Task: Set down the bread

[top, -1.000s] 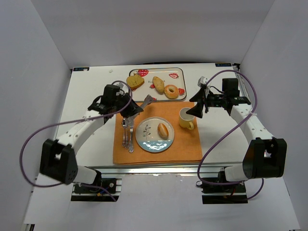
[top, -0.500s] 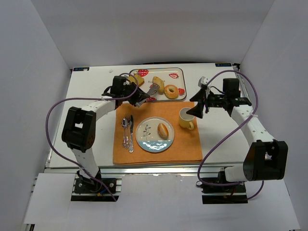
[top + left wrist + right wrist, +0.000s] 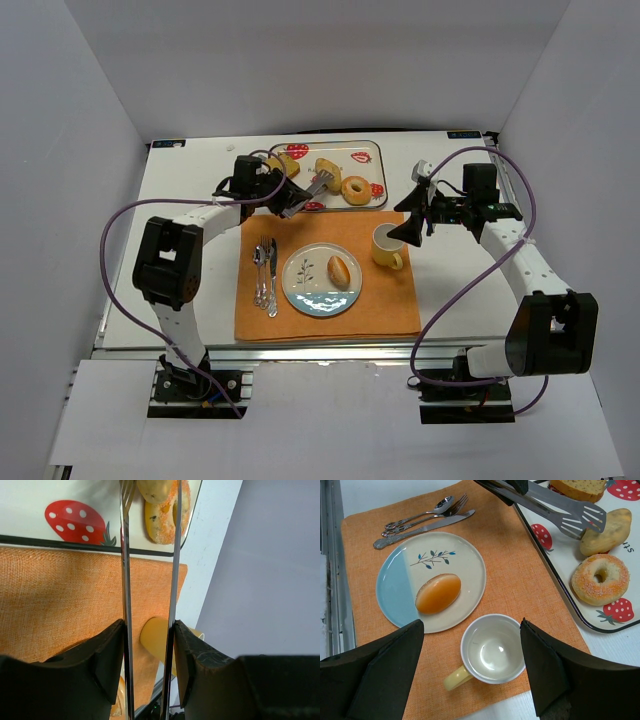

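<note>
One oval golden bread roll (image 3: 341,270) (image 3: 438,593) lies on the plate (image 3: 305,285) (image 3: 400,580). A second bread roll (image 3: 328,171) (image 3: 605,531) (image 3: 152,489) lies in the strawberry tray (image 3: 370,148). My left gripper (image 3: 275,190) (image 3: 149,635) is shut on metal tongs (image 3: 305,194) (image 3: 555,507) (image 3: 125,580). The tongs' tips stand apart on either side of the tray roll's near end. My right gripper (image 3: 415,222) (image 3: 471,622) hangs open above the yellow cup (image 3: 385,245) (image 3: 492,647), holding nothing.
The tray also holds a toast slice (image 3: 283,165) and a bagel (image 3: 355,189) (image 3: 600,579) (image 3: 162,520). Spoon, fork and knife (image 3: 265,275) (image 3: 420,520) lie left of the plate on the orange mat (image 3: 380,300). White walls enclose the table.
My left arm has swung the tongs from the mat's far edge down over the tray to the roll. The right arm has stayed put.
</note>
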Available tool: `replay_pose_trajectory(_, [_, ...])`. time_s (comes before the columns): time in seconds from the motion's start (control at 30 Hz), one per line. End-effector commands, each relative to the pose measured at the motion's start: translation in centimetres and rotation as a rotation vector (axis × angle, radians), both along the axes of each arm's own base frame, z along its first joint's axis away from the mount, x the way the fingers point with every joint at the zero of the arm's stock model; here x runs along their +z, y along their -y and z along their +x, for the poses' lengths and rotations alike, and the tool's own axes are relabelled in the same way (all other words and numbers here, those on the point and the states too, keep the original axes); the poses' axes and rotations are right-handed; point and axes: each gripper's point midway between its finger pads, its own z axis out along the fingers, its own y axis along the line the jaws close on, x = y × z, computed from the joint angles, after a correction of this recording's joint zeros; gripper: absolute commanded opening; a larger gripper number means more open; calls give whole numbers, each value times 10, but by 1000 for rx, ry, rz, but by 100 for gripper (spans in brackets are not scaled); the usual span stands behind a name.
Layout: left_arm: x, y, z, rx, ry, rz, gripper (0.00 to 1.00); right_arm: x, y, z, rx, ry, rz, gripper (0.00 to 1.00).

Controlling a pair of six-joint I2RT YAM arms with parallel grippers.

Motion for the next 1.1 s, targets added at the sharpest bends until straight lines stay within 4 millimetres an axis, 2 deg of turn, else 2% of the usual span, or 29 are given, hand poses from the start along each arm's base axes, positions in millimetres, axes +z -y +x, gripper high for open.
replay_pose_trajectory(0.0, [19,0,4,-18,31,-9,52,9,-3,2,17,46,13,82])
replay_pose_trajectory(0.23, [14,-1,1,-34,8,21,52,7,-3,2,17,42,14,82])
replay_pose_trajectory(0.73, [2,6,17,-33,-6,-10,50,6,-2,-1,12,46,11,82])
replay_pose_trajectory(0.9, [9,9,18,-34,7,-44,27,7,-2,-2,14,48,12,82])
replay_pose_trajectory(0.97, [12,9,17,-31,20,-52,21,7,-2,-1,14,52,12,82])
replay_pose_trajectory(1.0, [19,8,15,-30,31,-57,14,7,-2,-1,13,52,11,82])
replay_pose_trajectory(1.07, [30,6,15,-31,80,-70,6,7,-1,-2,15,56,8,82])
